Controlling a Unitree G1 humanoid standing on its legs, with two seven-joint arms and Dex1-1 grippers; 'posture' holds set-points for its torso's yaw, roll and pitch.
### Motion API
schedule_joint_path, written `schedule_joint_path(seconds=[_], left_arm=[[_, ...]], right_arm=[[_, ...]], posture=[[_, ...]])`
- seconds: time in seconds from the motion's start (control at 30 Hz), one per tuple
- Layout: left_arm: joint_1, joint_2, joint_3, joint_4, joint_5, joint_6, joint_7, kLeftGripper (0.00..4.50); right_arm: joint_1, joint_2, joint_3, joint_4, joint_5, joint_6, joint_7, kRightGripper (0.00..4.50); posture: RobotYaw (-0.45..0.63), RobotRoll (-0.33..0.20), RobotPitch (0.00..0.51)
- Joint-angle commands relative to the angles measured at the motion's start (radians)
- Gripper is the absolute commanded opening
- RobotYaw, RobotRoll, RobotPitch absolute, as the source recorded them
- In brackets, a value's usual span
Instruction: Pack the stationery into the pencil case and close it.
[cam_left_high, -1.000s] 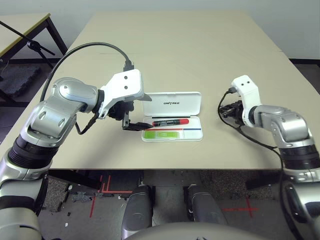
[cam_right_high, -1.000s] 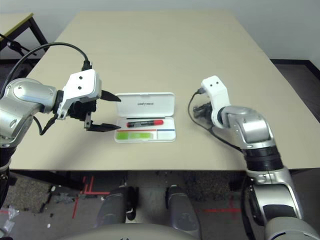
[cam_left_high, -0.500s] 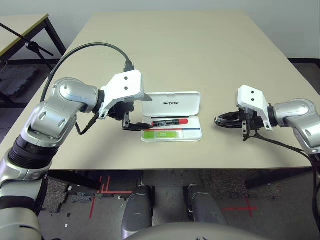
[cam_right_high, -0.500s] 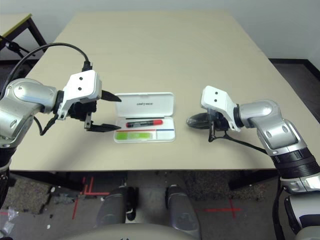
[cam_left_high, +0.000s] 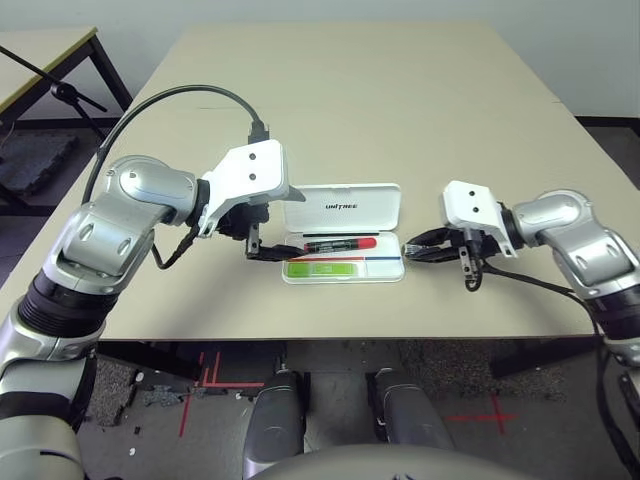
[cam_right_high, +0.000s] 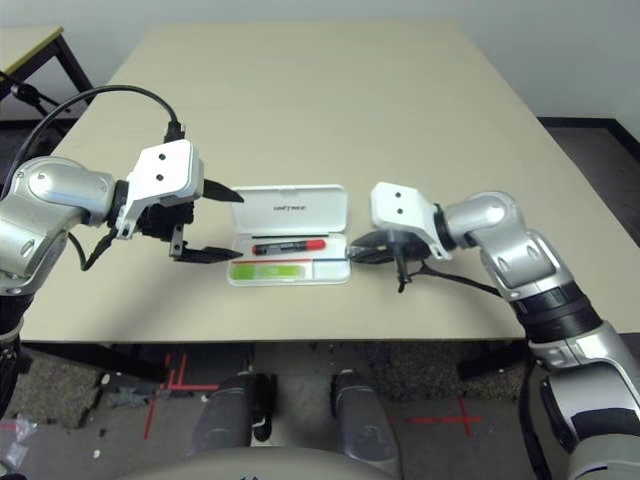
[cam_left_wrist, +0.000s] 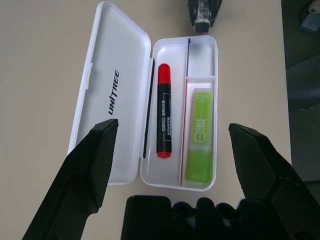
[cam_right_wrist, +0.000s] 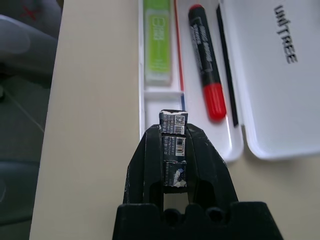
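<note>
so marker (cam_left_wrist: 164, 118) and green stick (cam_left_wrist: 200, 133) already sit in the open pencil case (cam_left_high: 343, 232); my right gripper (cam_right_wrist: 174, 150) is clamped on the small dark block (cam_right_wrist: 173, 145), left gripper (cam_left_wrist: 170, 145) spread wide, lid unclosed.

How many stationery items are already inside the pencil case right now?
2. The red marker lies in the long compartment of the pencil case beside the lid; the green stick lies in the outer compartment. A third small piece is in the right tool.
</note>
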Motion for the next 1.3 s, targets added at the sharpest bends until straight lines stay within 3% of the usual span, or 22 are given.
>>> schedule_joint_path(seconds=[0.03, 0.4, 0.9, 1.27, 1.3], left_arm=[[0.001, -0.003, -0.012, 0.001, 0.004, -0.002, 0.008, 4.5], [-0.004, -0.011, -0.02, 0.004, 0.009, -0.004, 0.019, 4.5], [0.001, -0.006, -0.02, 0.007, 0.012, -0.008, 0.021, 4.5], [0.004, -0.005, -0.022, 0.012, 0.014, -0.012, 0.017, 4.5], [0.004, -0.004, -0.023, 0.013, 0.014, -0.012, 0.016, 4.5]], right_arm=[[-0.025, 0.018, 0.03, 0.029, -0.034, -0.024, 0.004, 0.34], [-0.086, 0.075, 0.084, 0.116, -0.102, -0.091, 0.019, 0.34], [-0.089, 0.106, 0.098, 0.146, -0.144, -0.117, 0.031, 0.34], [-0.099, 0.104, 0.06, 0.153, -0.131, -0.107, 0.009, 4.43], [-0.101, 0.098, 0.048, 0.145, -0.117, -0.091, 0.015, 4.47]], posture=[[-0.05, 0.0, 0.092], [-0.04, 0.0, 0.086], [-0.04, 0.0, 0.079], [-0.05, 0.0, 0.082], [-0.05, 0.0, 0.082]])
